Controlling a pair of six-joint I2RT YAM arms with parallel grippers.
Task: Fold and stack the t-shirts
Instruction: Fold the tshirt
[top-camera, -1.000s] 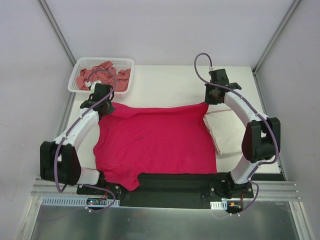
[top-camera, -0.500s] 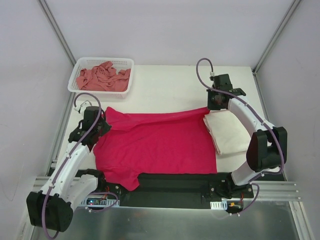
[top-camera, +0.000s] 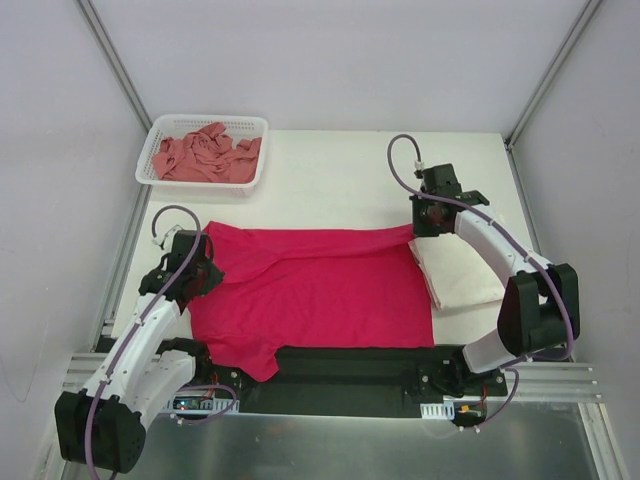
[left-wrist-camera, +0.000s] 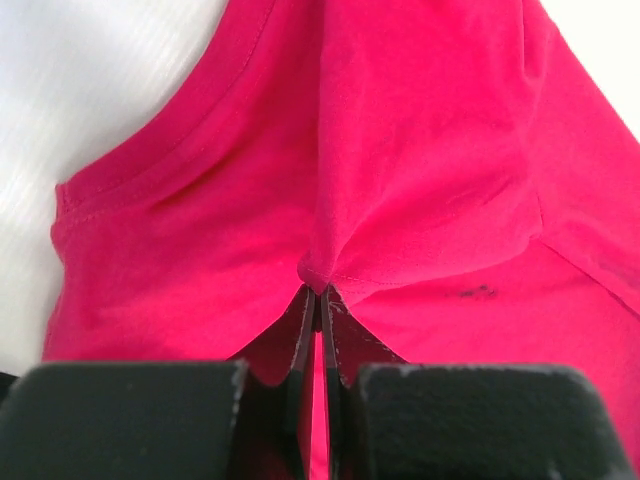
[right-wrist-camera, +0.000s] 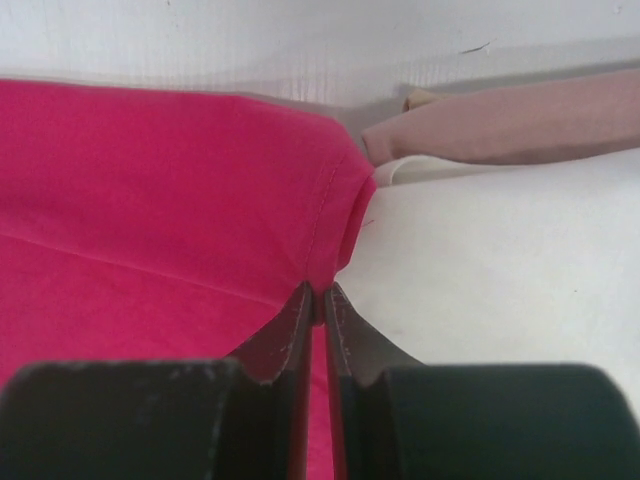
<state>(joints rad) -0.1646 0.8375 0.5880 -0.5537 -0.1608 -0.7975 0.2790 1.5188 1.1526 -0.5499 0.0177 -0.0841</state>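
At the centre of the top view, the magenta t-shirt (top-camera: 320, 295) is spread on the counter (top-camera: 340, 170); its far edge has been drawn lower in the frame, so a first fold is judged begun; the left claw (left-wrist-camera: 318, 298) and right claw (right-wrist-camera: 320, 292) are each pinched shut on that edge, one at each end; the cream t-shirt (top-camera: 455, 280), at right, is partly covered by the right arm; the salmon t-shirt (top-camera: 205, 155) is bunched in the basket (top-camera: 146, 158), upper left.

White table (top-camera: 340, 170) bears basket (top-camera: 208, 119), magenta shirt (top-camera: 320, 290), cream shirt (top-camera: 460, 277)
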